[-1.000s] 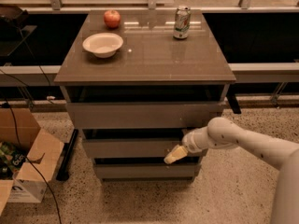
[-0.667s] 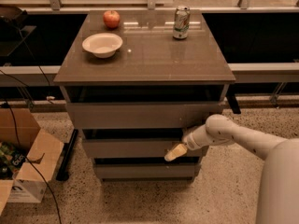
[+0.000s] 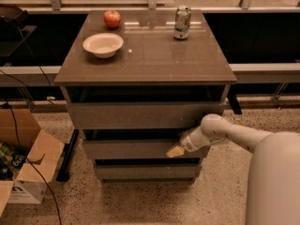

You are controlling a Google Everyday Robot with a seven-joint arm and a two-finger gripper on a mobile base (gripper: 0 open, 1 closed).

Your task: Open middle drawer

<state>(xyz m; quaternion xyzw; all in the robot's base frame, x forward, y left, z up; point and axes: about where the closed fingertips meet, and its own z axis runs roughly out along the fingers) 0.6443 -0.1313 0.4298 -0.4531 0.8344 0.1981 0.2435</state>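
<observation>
The middle drawer is a grey-brown flat front, the second of three in the cabinet under the table top. It stands slightly out, with a dark gap above it. My gripper comes in from the right on a white arm. Its tan tip lies against the right part of the middle drawer front, just below the drawer's top edge. The top drawer sits above it and the bottom drawer below.
A white bowl, a red apple and a soda can stand on the table top. An open cardboard box sits on the speckled floor at the left, with cables beside it.
The gripper has closed about halfway and come down a little; it stays at the right part of the middle drawer front.
</observation>
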